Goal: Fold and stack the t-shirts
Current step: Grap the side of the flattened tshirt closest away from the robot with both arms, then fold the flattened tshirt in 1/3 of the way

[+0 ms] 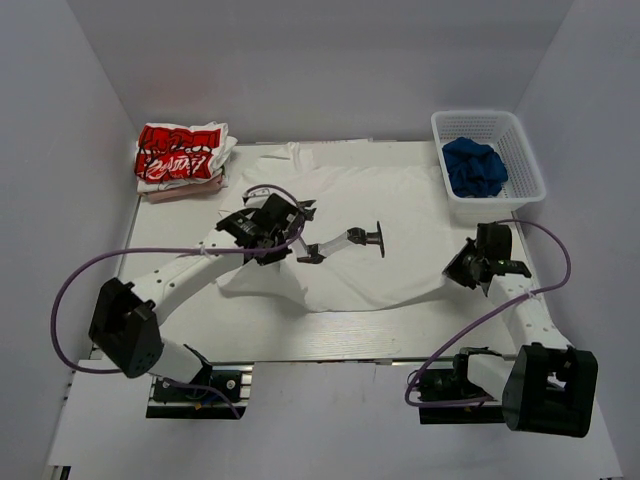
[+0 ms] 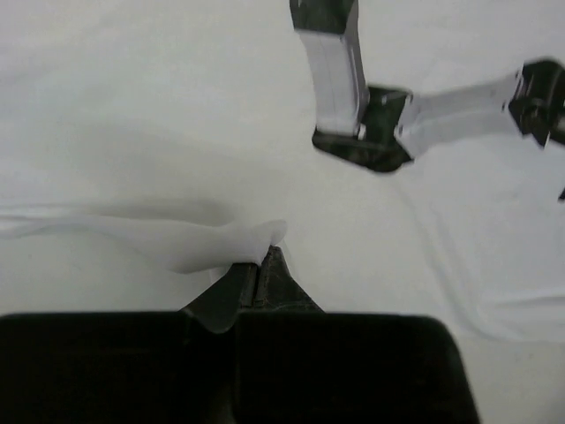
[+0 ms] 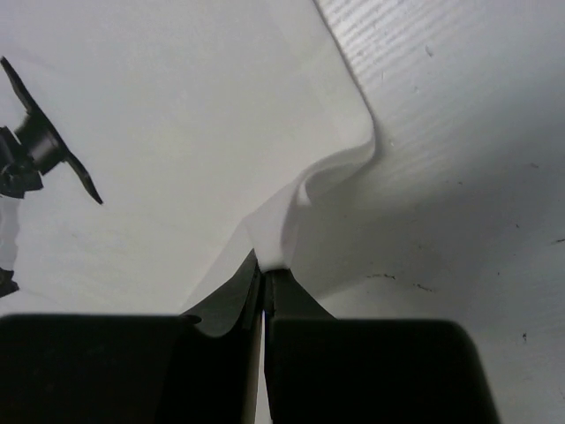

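Observation:
The large white t-shirt (image 1: 370,195) with a robot-arm print lies spread over the middle of the table. My left gripper (image 1: 298,212) is over its left part, shut on a raised fold of the white cloth (image 2: 203,243); the jaws (image 2: 262,261) are closed together. My right gripper (image 1: 455,272) is at the shirt's near right edge, shut on a pinched bit of its hem (image 3: 282,238), lifted a little off the table; its tips (image 3: 265,269) meet. The red-and-black printed shirt (image 1: 180,152) lies folded at the back left.
A black-and-grey jointed robot arm is printed on the white shirt between the grippers, also in the left wrist view (image 2: 371,132). A white basket (image 1: 520,140) with blue cloth (image 1: 474,167) stands at the back right. Bare table (image 3: 459,132) shows right of the hem.

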### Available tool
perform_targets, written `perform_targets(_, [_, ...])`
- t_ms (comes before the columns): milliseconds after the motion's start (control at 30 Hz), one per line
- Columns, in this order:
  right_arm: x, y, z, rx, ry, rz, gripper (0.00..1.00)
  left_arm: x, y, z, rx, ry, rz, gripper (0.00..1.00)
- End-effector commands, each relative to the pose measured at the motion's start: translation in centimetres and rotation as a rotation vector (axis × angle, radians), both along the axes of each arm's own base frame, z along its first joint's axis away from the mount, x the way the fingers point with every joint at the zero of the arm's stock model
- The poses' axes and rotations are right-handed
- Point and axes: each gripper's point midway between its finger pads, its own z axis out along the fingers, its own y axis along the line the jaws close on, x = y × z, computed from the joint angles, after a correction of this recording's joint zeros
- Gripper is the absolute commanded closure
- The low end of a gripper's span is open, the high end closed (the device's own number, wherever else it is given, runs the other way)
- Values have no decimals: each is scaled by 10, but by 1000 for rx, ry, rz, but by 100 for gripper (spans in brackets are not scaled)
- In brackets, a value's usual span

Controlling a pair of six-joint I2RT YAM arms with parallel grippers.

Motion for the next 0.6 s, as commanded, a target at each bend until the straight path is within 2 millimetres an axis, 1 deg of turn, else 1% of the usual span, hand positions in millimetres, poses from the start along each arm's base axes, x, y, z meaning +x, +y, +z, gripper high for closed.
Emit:
perform_targets(0, [28, 1, 25, -6, -85, 19, 100, 41, 16, 21, 60, -121, 84, 100])
perform_targets(33, [33, -1, 25, -10, -79, 12, 100, 53, 25, 29, 59, -151, 113, 100])
perform_targets(67, [37, -2, 26, -11, -81, 6, 100, 64, 25, 31, 44, -171, 132, 100])
perform_targets(100, [48, -2, 38, -12, -112, 7, 100, 73, 27, 34, 43, -187, 137, 100])
perform_targets(133, [51, -2, 31, -12, -80, 7, 100, 83, 37, 40, 46, -212, 168, 100])
perform_targets(167, [59, -8, 38, -37, -96, -6, 100, 89, 39, 39, 58, -216, 166, 100])
perform_targets(200, [67, -9, 45, -41, -106, -7, 100, 101, 40, 42, 61, -240, 172, 100])
perform_targets(233, [73, -10, 42, -45, -89, -11, 100, 108, 46, 45, 77, -257, 164, 100])
perform_targets(267, [75, -14, 41, -61, -84, -24, 100, 113, 44, 43, 83, -266, 150, 100])
perform_targets(300, [79, -15, 40, -63, -77, -27, 100, 125, 46, 54, 68, -313, 156, 100])
perform_targets(333, [88, -16, 49, -68, -100, -29, 100, 132, 50, 52, 96, -323, 136, 100])
perform_targets(367, [91, -18, 42, -77, -74, -36, 100, 139, 47, 54, 93, -339, 132, 100])
perform_targets(400, [93, -18, 41, -77, -69, -32, 100, 149, 51, 61, 97, -373, 151, 100])
perform_targets(433, [103, -19, 50, -79, -92, -32, 100, 158, 54, 61, 124, -386, 131, 100])
perform_targets(467, [107, -18, 40, -76, -62, -29, 100, 163, 53, 60, 128, -396, 123, 100])
perform_targets(500, [113, -19, 46, -77, -68, -27, 100, 170, 53, 63, 129, -412, 111, 100])
perform_targets(533, [117, -18, 44, -79, -60, -20, 100, 180, 50, 69, 128, -448, 99, 100])
perform_targets(567, [122, -17, 43, -77, -50, -15, 100, 186, 54, 70, 141, -456, 99, 100])
